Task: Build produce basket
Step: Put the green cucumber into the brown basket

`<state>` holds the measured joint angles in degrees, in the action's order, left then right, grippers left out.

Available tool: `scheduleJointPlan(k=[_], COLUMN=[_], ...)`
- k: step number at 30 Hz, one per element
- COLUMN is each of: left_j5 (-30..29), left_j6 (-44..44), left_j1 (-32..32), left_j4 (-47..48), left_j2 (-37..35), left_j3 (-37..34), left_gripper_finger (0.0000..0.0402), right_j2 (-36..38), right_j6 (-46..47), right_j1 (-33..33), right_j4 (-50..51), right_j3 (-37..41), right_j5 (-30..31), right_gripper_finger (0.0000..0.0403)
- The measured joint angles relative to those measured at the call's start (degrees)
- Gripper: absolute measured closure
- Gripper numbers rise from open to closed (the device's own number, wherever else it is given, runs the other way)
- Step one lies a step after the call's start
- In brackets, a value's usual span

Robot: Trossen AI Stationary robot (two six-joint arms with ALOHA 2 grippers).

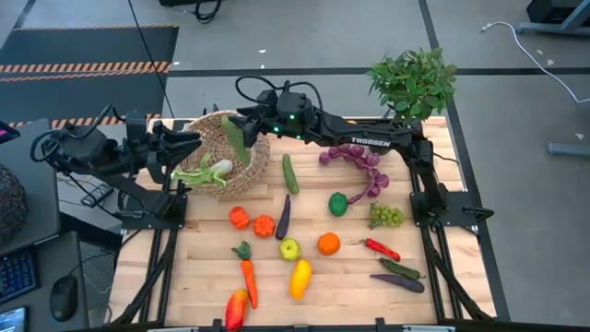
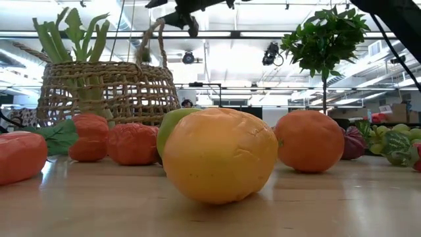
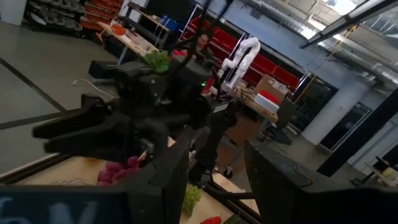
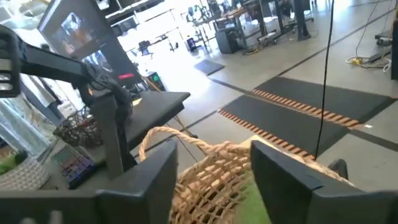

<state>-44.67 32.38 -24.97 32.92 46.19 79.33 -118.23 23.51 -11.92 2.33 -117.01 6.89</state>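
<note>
— While the right gripper [image 1: 241, 123] hangs over the basket [image 1: 224, 148], what are its fingers doing?
— They stand apart above the rim, and a long leafy green vegetable [image 1: 236, 140] leans inside just below them; whether they touch it, I cannot tell.
— Where is the basket?
— Near the table's [image 1: 203, 267] far left corner, with a leek [image 1: 205, 172] draped over its near rim.
— And the left gripper [image 1: 191, 138]?
— High above the basket's left rim, fingers partly spread; they do not grip the wicker.
— The rest of the produce?
— Spread across the table: a string of red onions toward the far right, an orange [image 1: 329, 243] mid-table, a carrot [image 1: 248, 275] and yellow pepper [image 1: 300, 278] near the front edge.
</note>
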Motion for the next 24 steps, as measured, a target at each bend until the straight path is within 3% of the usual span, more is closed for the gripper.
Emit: scheduleJointPlan(k=[6,9,16,21,24], left_j5=[3.37,4.01,4.05,4.05,4.05], left_j6=[0.32,0.39,1.92,1.92,1.92], left_j1=[0.0,0.0,0.0,0.0,0.0], left_j4=[0.01,0.03,0.28,0.39,0.4], left_j2=[-0.06,-0.11,-0.11,-0.08,-0.09], left_j3=[0.0,0.0,0.0,0.0,0.0], left_gripper_finger=[0.0239,0.0239,0.0239,0.0239,0.0239], right_j2=[1.24,3.88,8.69,8.74,8.2], right_j6=[-0.11,0.15,5.9,12.51,12.98], right_j1=[0.0,-0.31,-1.51,-0.36,1.11], right_j4=[2.79,9.56,35.39,51.94,55.0], right_j3=[0.0,0.0,-0.02,0.17,3.45], right_j5=[1.53,3.21,8.07,6.23,4.98], right_gripper_finger=[0.0129,0.0113,0.0111,0.0115,0.0115])
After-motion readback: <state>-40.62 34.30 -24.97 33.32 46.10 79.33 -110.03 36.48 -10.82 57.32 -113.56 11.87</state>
